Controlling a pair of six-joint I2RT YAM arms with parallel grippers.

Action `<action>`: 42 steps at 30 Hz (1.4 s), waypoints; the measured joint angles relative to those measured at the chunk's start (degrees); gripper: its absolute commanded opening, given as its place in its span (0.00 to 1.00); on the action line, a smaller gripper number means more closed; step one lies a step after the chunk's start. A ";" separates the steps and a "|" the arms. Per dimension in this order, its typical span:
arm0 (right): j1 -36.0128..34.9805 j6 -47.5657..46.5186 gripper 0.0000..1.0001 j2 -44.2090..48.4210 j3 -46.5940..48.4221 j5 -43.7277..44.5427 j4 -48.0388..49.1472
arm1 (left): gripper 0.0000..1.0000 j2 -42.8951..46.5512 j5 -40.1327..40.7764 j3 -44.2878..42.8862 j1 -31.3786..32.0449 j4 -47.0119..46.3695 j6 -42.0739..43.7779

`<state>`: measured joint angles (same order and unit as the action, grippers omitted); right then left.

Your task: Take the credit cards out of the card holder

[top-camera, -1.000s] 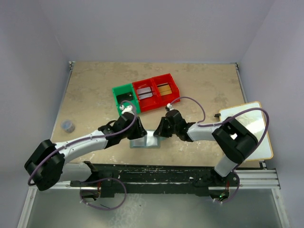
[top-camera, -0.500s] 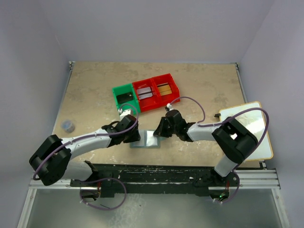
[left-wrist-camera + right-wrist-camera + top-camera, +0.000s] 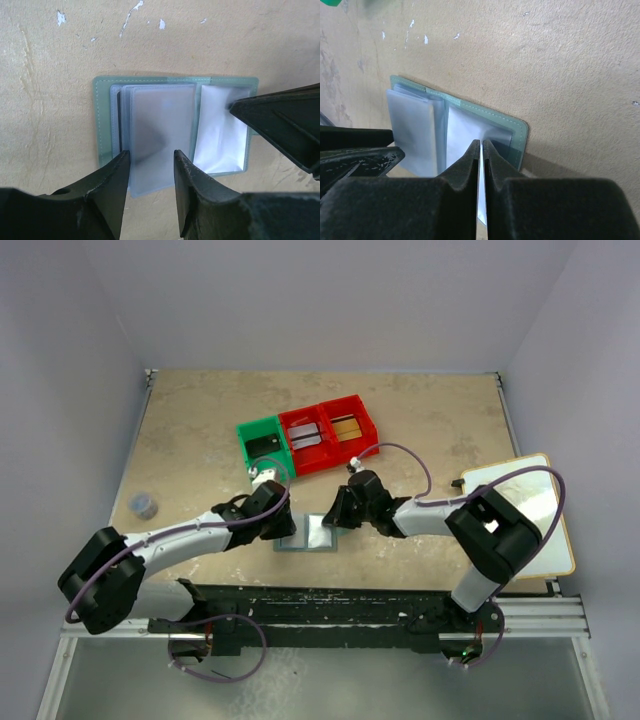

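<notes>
Top external: bins [image 3: 320, 408] behind card holder [image 3: 312, 535]; left jaws apart, right jaws pressed together.

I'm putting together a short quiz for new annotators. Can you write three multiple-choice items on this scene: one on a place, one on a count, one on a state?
1. Where does the card holder lie?
A. On the table, between the arms' fingers
B. Lifted in the air
C. Inside a bin

2. How many red bins are there?
A. One
B. Two
C. Four

3. What state is the card holder in?
A. Snapped shut
B. Standing on edge
C. Open flat, clear sleeves showing

Answers:
1. A: the top view shows it flat on the table with the left gripper on one side and the right gripper on the other.
2. B: two red bins stand side by side.
3. C: both wrist views show it spread open, and the right gripper pinches one of its sleeves.
</notes>
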<state>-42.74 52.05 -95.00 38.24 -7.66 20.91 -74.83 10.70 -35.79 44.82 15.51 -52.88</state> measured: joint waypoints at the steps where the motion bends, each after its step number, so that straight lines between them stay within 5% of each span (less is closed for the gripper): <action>1: 0.00 -0.02 0.09 -0.11 0.07 -0.04 0.00 | 0.37 0.44 0.02 -0.07 0.00 0.02 0.00; 42: 0.00 -0.22 0.08 -1.09 1.40 -0.87 -0.61 | 0.31 -0.92 -5.22 -9.60 0.00 6.03 6.19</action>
<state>-42.74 51.83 -96.09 39.64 -8.54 20.29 -75.75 5.48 -45.39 44.82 21.54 -46.70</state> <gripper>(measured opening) 0.085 0.310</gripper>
